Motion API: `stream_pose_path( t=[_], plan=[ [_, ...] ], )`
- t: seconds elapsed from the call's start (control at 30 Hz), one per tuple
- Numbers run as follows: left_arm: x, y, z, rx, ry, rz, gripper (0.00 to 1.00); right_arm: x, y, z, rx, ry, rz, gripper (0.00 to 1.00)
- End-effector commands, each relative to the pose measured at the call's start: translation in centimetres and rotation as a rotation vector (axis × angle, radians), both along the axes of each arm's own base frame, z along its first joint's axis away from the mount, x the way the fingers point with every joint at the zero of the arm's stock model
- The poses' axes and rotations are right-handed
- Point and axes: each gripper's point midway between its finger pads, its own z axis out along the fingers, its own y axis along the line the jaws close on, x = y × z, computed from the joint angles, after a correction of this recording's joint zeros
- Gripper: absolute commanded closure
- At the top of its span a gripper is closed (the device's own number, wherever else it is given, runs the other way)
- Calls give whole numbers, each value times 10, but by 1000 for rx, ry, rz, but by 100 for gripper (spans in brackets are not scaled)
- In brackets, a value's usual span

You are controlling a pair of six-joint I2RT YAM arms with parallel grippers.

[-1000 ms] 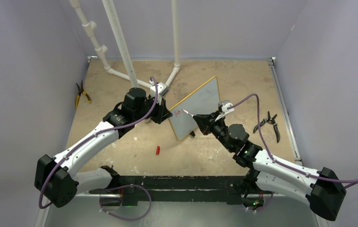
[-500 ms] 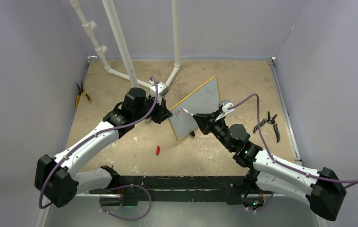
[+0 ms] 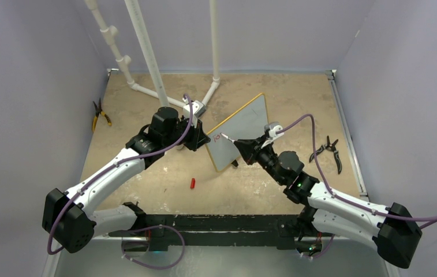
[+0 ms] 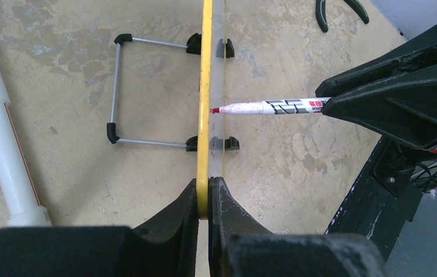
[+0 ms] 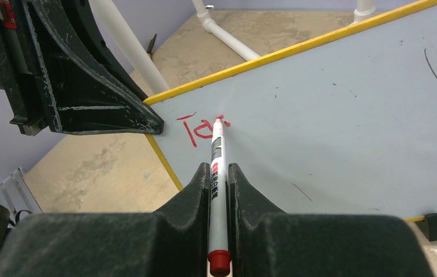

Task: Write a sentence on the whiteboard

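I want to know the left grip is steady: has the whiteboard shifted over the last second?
No. The whiteboard keeps its place against the red cap lying nearby.

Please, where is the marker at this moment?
In the right wrist view the marker is clamped in the right gripper, its tip on the whiteboard beside the red letters, near the edge that the left gripper pinches.

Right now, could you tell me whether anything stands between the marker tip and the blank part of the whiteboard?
Nothing visible does. The marker has its tip at the whiteboard beside the red letters, and the left fingers clamp the yellow edge, clear of the blank area.
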Motion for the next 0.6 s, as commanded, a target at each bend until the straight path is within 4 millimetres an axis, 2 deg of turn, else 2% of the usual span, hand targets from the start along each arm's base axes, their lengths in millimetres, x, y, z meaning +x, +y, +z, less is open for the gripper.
stream_pose_path(
  t=[0.0, 0.23, 0.57],
  plan=[
    [-3, -2, -4, 15, -15, -37, 100, -4, 3, 1, -8, -25, 34, 100],
    [-3, -2, -4, 15, -16, -35, 100, -6, 1, -10, -28, -2, 29, 100],
    [-3, -2, -4, 15, -16, -36, 100, 2, -8, -12, -24, 33, -40, 100]
  ],
)
